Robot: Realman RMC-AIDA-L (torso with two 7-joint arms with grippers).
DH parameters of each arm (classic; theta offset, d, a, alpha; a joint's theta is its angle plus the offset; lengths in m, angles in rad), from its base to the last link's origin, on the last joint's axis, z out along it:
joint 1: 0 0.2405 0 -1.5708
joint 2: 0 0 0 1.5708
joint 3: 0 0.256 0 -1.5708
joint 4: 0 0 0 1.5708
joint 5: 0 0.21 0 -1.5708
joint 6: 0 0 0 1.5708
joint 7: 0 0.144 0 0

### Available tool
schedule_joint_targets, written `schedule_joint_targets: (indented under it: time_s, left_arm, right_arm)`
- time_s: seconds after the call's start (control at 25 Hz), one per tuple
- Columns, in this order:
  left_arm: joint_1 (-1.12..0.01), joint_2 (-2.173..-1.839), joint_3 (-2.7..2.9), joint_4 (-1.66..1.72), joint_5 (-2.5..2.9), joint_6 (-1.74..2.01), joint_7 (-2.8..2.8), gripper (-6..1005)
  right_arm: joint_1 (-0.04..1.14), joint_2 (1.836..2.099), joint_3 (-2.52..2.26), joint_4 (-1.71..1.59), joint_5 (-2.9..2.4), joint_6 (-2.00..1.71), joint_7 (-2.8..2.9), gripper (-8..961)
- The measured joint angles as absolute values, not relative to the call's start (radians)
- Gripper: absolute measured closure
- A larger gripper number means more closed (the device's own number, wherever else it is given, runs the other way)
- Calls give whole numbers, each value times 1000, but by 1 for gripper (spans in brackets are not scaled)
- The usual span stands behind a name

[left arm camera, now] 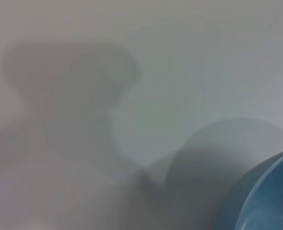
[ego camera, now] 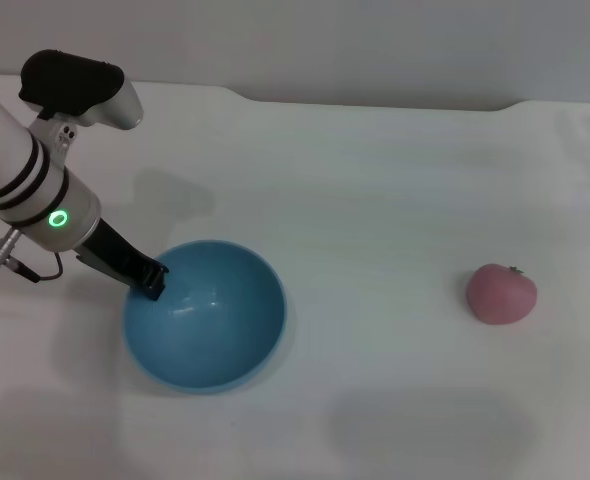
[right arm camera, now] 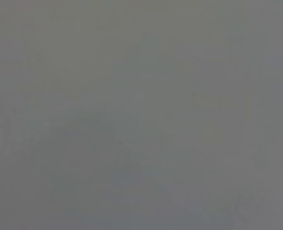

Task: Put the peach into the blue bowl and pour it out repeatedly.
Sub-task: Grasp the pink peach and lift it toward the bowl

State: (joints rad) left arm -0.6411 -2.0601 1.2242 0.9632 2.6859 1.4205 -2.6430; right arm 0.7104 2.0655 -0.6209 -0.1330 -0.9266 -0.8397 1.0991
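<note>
The blue bowl stands on the white table at the front left and is empty; its edge also shows in the left wrist view. My left gripper is at the bowl's left rim, its dark fingers clamped on the rim. The pink peach lies on the table far to the right, apart from the bowl. My right gripper is out of view; the right wrist view shows only flat grey.
The white table stretches from the bowl to the peach and back to a pale wall edge. My left arm reaches in from the left side.
</note>
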Motion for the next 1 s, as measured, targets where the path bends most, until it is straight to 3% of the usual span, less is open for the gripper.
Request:
schedule_joint_targets:
  time_s: [0.08, 0.32, 0.4, 0.68, 1.0]
  left_arm:
    - [-640, -2060, 1224, 963, 2684, 1420, -2643, 1000]
    - [-636, -2060, 1224, 963, 2667, 1417, -2628, 1001]
    - [-636, -2060, 1224, 963, 2666, 1417, -2624, 1001]
    - [-644, -2060, 1228, 968, 2665, 1417, -2622, 1001]
    - [-646, -2060, 1246, 975, 2665, 1417, -2622, 1001]
  right_arm:
    - [709, 2058, -680, -196, -1062, -807, 1290, 455]
    - [717, 1989, -834, -440, -1738, -863, 2033, 455]
    - [736, 1981, -836, -524, -1945, -960, 2194, 455]
    - [877, 1981, -849, -650, -2471, -1245, 2464, 455]
    - [933, 2035, -976, -725, -2679, -1356, 2549, 456]
